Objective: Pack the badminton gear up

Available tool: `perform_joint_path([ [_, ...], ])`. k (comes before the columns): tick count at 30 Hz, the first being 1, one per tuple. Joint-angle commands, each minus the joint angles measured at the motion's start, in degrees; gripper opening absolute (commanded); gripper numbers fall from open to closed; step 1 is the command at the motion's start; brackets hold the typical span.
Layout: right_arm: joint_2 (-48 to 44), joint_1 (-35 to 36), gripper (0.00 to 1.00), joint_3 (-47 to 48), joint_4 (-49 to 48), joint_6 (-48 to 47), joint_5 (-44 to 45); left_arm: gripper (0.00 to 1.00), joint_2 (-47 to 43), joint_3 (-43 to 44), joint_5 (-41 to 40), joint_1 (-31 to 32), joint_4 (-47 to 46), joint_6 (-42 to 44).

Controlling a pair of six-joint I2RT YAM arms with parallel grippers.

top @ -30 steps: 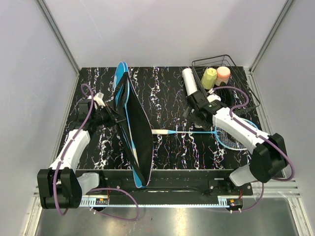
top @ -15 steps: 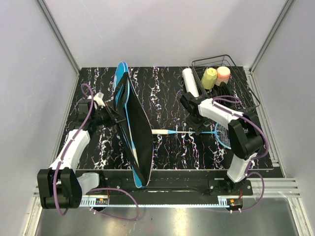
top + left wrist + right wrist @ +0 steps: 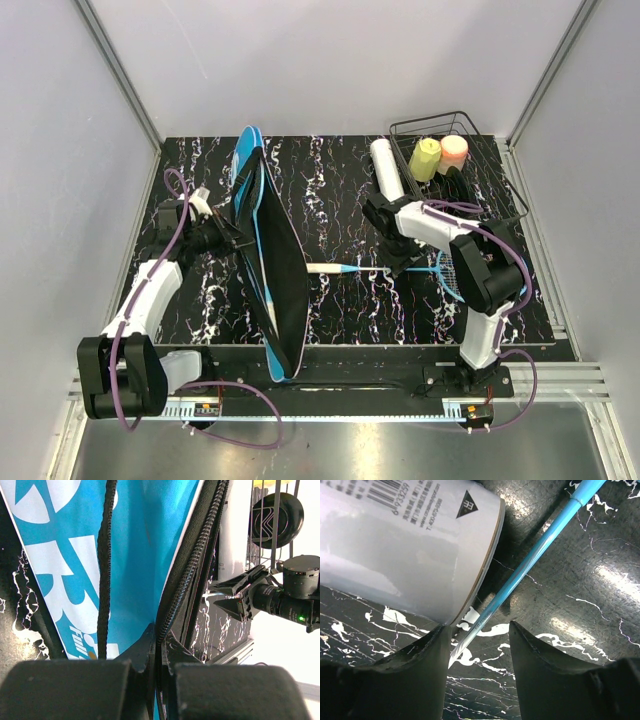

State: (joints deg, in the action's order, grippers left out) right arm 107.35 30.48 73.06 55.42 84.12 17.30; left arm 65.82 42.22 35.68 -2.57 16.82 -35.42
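Note:
The blue cover (image 3: 268,255) stands on edge, held open. My left gripper (image 3: 226,236) is shut on its black zipper edge (image 3: 161,630); the cover's blue lettered face (image 3: 75,565) fills the left wrist view. One racket lies on the table: white handle (image 3: 322,268), blue shaft (image 3: 385,267), head (image 3: 452,283) mostly under my right arm. My right gripper (image 3: 399,260) is open, its fingers astride the shaft (image 3: 530,560), low over the table. The white tube (image 3: 386,168) ends beside the left finger (image 3: 405,545). A second racket is inside the open cover. No shuttlecocks are in view.
A black wire basket (image 3: 480,185) stands at the back right with a yellow bottle (image 3: 425,157) and a pink one (image 3: 454,150). Grey walls close in the table on three sides. My right gripper (image 3: 235,597) shows beyond the cover in the left wrist view.
My right arm has folded inward and its gripper has come down from beside the tube onto the racket shaft. The arm now covers the racket head. The left arm and cover have not moved.

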Motion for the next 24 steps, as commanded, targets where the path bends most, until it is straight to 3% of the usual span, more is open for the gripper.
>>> perform_joint_path([
  [1, 0.31, -0.25, 0.55, 0.86, 1.1, 3.16, 2.56, 0.0, 0.18, 2.52, 2.64, -0.86, -3.37, -0.26],
  [4, -0.12, -0.25, 0.5, -0.37, 1.01, 4.04, 2.92, 0.0, 0.18, 2.34, 2.9, -1.03, -3.64, -0.35],
  [6, -0.47, -0.24, 0.4, -1.51, 0.57, 4.12, 3.27, 0.0, 0.18, 2.26, 2.99, -1.21, -3.72, -0.44],
  [17, -3.11, -0.25, 0.34, -7.13, -2.15, 6.06, 4.76, 0.0, -0.43, 1.73, 2.55, -1.47, -4.07, -0.7],
  [24, -9.77, -0.16, 0.18, -11.79, -4.7, 7.64, 4.94, 0.0, -1.31, 1.73, 1.24, -1.48, -3.2, 0.0],
])
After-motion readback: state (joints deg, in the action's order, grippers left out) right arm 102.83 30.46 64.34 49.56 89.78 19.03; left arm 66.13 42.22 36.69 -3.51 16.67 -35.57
